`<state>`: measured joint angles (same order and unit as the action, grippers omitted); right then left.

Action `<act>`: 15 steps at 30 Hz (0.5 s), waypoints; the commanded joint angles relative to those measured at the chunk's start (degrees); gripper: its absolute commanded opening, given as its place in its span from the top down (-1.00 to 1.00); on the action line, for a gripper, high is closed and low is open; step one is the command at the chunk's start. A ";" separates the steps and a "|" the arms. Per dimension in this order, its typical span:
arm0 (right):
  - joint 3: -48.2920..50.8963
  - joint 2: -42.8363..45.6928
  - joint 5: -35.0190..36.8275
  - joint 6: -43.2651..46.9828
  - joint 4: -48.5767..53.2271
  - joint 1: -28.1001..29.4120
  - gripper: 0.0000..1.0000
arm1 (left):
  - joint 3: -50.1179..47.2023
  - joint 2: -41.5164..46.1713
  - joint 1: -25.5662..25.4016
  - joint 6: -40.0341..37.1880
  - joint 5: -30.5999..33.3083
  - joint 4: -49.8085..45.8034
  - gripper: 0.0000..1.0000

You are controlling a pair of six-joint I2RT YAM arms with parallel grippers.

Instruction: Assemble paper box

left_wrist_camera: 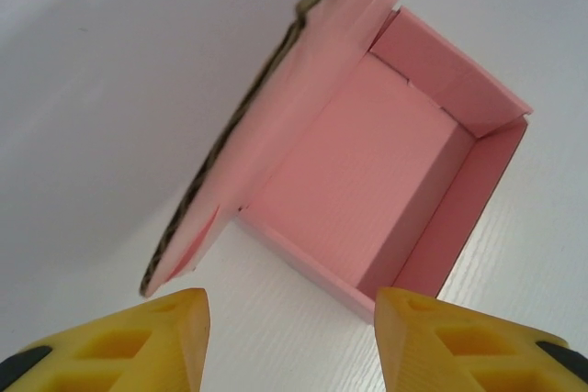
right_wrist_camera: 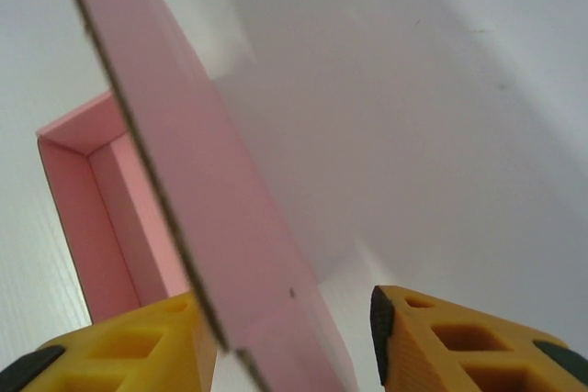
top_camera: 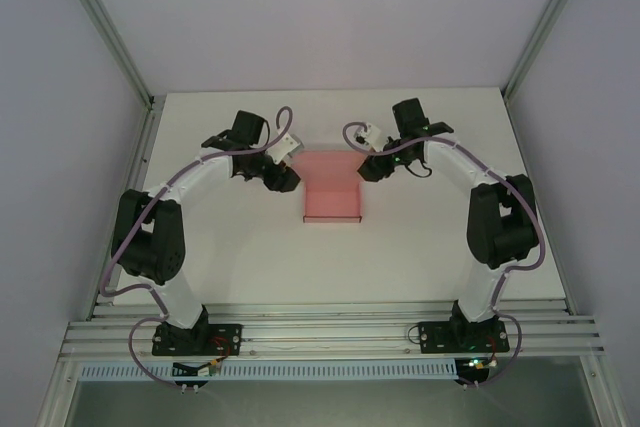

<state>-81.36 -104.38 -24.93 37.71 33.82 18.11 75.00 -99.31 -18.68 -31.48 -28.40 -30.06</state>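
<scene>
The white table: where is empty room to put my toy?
Bare white table lies between the open pink card box and the near metal rail, and behind the box to the far edge. Crowded: left tool and right tool flank the box's far end.

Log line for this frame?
paper box: walls up, lid raised | left hand: open, facing box | right hand: open, straddling lid

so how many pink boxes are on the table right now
1. The paper box sits in the middle of the table, between the left gripper and the right gripper, with its lid flap raised. Nothing suggests another is hidden.
</scene>
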 commanded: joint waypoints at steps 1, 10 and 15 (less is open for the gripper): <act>-2.27 -0.06 -1.97 6.11 6.62 -0.86 0.05 | 0.97 -0.01 -0.54 -3.06 2.65 -1.73 -0.01; -5.11 -2.47 -3.15 9.95 9.53 -1.75 0.41 | 5.80 -2.59 -0.52 -7.83 1.53 -5.47 -0.04; -6.86 -3.36 -3.81 13.04 13.15 -1.85 0.67 | 10.53 -6.01 -0.33 -9.67 1.73 -8.48 -0.05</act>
<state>-85.78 -107.00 -26.13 47.07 43.05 16.51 82.81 -103.70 -18.65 -38.30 -25.87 -35.05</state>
